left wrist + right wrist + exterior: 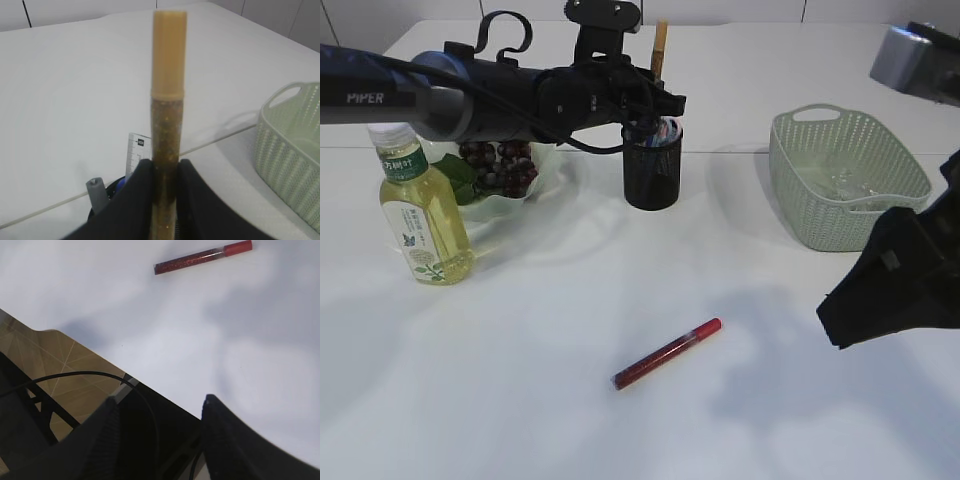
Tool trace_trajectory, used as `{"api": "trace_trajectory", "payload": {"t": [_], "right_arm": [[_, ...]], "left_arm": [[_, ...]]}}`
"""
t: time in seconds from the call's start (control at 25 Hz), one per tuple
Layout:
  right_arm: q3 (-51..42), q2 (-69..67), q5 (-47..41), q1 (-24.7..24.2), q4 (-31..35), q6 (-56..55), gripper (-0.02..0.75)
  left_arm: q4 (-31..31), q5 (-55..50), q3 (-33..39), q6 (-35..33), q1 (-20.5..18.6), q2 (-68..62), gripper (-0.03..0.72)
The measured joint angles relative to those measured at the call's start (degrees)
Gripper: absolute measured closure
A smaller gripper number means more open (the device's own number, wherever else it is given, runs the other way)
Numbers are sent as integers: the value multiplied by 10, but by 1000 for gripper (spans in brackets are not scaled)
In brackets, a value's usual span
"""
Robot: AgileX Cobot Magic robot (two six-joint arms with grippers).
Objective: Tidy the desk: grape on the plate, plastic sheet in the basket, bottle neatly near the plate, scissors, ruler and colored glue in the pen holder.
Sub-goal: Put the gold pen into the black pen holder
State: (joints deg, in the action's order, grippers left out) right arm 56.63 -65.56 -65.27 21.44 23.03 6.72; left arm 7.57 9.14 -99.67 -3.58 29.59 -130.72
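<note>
Left gripper [165, 200] sits directly over the black mesh pen holder [652, 165], jaws narrowed onto a gold glue pen [167, 125]. The pen stands upright between the two black fingers [137, 200], its pale yellow cap well above them and its lower end down at the holder's mouth. In the wrist view a white ruler [137, 152] and a grey-capped item [97, 192] stick up from the holder just behind and left of the fingers; something blue shows beside them, too blurred to name.

Left of this gripper, near the arm's forearm, a white plate [535, 195] carries dark grapes [500, 165] with green leaves. The bottle [420, 210] of yellow liquid, white cap, stands upright just in front of the plate's left edge.

Right gripper [160, 440] hangs over the front right of the table [520, 400], jaws standing apart, nothing between them. A red glue pen [667, 354] lies flat on the tabletop, well apart from this gripper, off to its left in the exterior view; in the wrist view it lies far ahead of the fingertips, red cap to the right.

Pale green basket [845, 175] stands behind the right gripper, to the right of the pen holder. Something clear and crumpled lies in its bottom, hard to make out.
</note>
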Motion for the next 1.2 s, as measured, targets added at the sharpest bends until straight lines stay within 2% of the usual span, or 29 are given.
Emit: {"api": "trace_trajectory", "payload": {"t": [0.8,0.92,1.08,1.2], "right_arm": [[0,0,-4,0,0,0,320],[0,0,-4,0,0,0,320],[0,0,-5,0,0,0,320],[0,0,-6,0,0,1,320]], "left_arm": [[0,22,-36,0,0,-31,557],[0,22,-36,0,0,-31,514],[0,22,-36,0,0,-33,419],[0,19,-36,0,0,-33,392]]}}
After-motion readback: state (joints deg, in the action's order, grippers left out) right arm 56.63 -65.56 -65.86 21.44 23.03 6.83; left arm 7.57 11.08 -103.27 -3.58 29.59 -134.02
